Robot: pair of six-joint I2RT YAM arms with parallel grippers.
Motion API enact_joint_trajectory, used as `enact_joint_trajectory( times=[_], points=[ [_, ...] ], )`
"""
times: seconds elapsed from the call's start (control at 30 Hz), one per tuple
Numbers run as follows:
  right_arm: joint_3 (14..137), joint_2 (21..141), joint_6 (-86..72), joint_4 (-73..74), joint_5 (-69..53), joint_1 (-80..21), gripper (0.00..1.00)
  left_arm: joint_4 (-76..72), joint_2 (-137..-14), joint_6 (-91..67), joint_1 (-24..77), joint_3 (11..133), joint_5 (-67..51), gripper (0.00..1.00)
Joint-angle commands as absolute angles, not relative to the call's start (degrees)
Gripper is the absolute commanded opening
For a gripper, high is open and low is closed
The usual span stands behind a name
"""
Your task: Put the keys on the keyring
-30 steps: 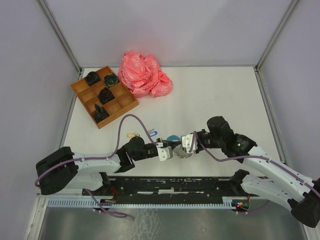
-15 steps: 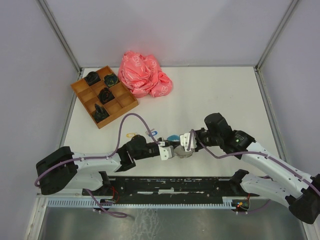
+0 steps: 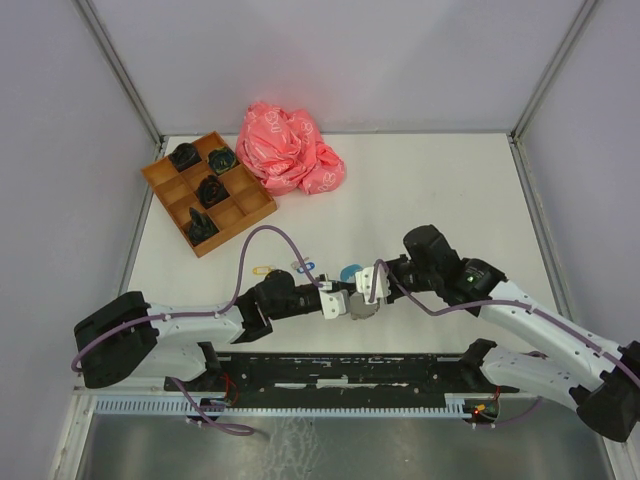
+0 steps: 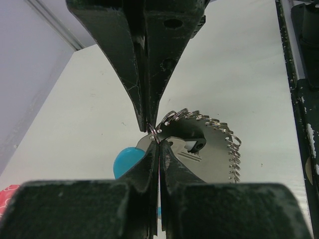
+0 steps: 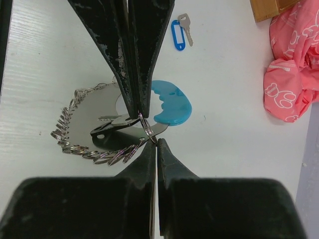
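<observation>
The keyring (image 5: 89, 149) is a flat grey plate edged with small silver rings with a light blue curved segment (image 5: 172, 104); it also shows in the left wrist view (image 4: 222, 134). A black-tagged key (image 5: 112, 130) lies across it. My right gripper (image 5: 147, 128) is shut on the small split ring at that key's end. My left gripper (image 4: 154, 135) is shut on a thin ring at the keyring's near edge. From above, the left gripper (image 3: 338, 302) and right gripper (image 3: 368, 290) meet tip to tip over the keyring (image 3: 352, 275). A blue-tagged key (image 5: 178, 34) and a yellow-tagged key (image 3: 262, 270) lie loose.
A crumpled pink bag (image 3: 288, 150) sits at the back of the table. A wooden compartment tray (image 3: 208, 190) holding dark objects stands at the back left. The black base rail (image 3: 350, 365) runs along the near edge, on the near side of both grippers.
The right arm has drifted slightly left, and the keyring's blue segment has shifted a little up and away from the rail. Both grippers have stayed shut.
</observation>
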State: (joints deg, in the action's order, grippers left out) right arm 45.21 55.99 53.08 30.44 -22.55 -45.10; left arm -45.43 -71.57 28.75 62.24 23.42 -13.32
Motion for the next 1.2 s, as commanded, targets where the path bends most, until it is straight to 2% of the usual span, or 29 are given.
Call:
enact_joint_trajectory(
  times=[0.0, 0.63, 1.17],
  points=[
    [47.99, 56.63, 52.82, 26.54, -31.87, -48.30, 0.01, -49.48, -72.16, 28.04, 62.56, 25.43, -10.67, 0.03],
    [48.11, 56.93, 53.62, 27.08, -33.43, -49.74, 0.01, -62.52, -72.02, 18.81, 57.96, 20.22, -14.52, 0.03],
    [48.49, 57.89, 51.76, 25.40, -27.21, -50.01, 0.01, -55.56, -69.94, 26.51, 57.79, 21.80, -25.29, 0.03]
  ],
)
